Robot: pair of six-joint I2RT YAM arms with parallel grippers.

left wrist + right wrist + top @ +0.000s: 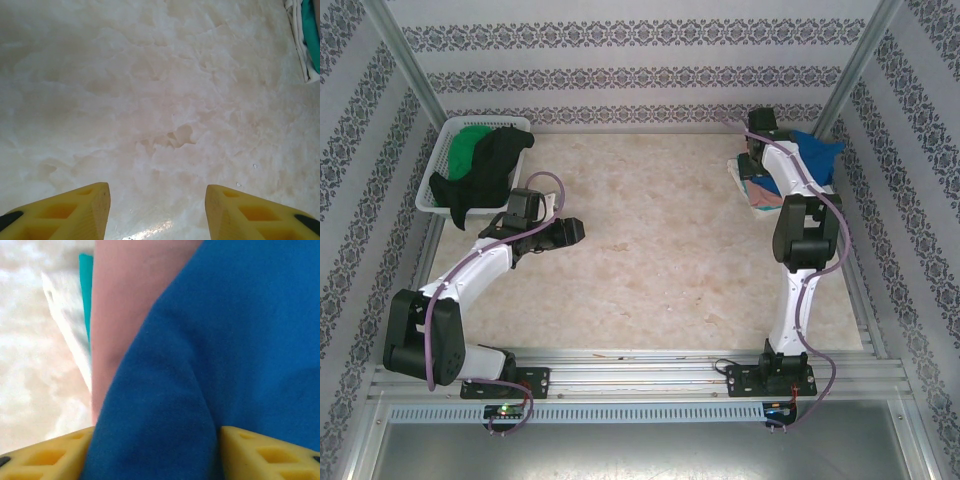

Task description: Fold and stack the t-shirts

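Right fingers (pixel 270 452) are closing on the blue t-shirt (pixel 240 340) atop the stack (pixel 765 192) at the worktop's (pixel 660 260) far right corner; it should be laid flat, edges aligned. Left fingers (pixel 65 210) are spread.
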